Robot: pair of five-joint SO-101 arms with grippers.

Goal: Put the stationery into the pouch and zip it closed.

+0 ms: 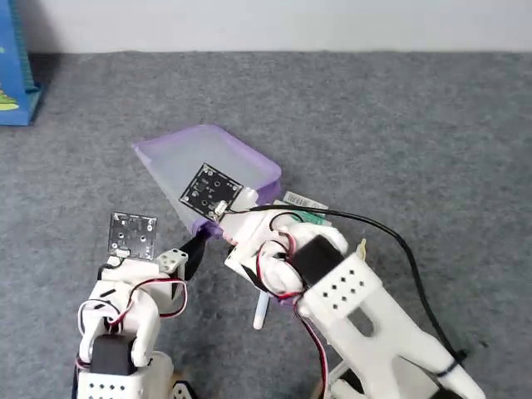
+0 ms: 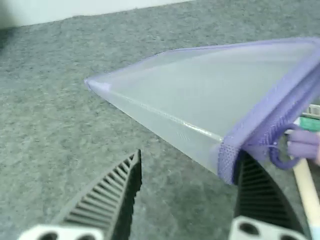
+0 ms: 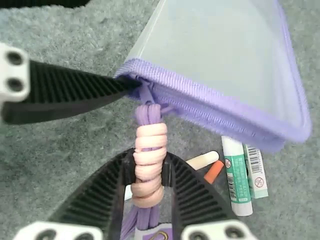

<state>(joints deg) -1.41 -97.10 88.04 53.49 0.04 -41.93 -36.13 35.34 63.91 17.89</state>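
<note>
R jaws pinch zip-pull [image 3: 148, 165]; L jaws apart.

Bare carpet [image 1: 399, 116] beyond the pouch [image 1: 208, 162]; stationery [image 3: 236, 176] close beside its zip edge.

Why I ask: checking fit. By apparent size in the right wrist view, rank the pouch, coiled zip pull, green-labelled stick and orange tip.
1. pouch
2. coiled zip pull and green-labelled stick: about alike; the pull sits nearer the camera, so I won't rank them.
3. orange tip
</note>
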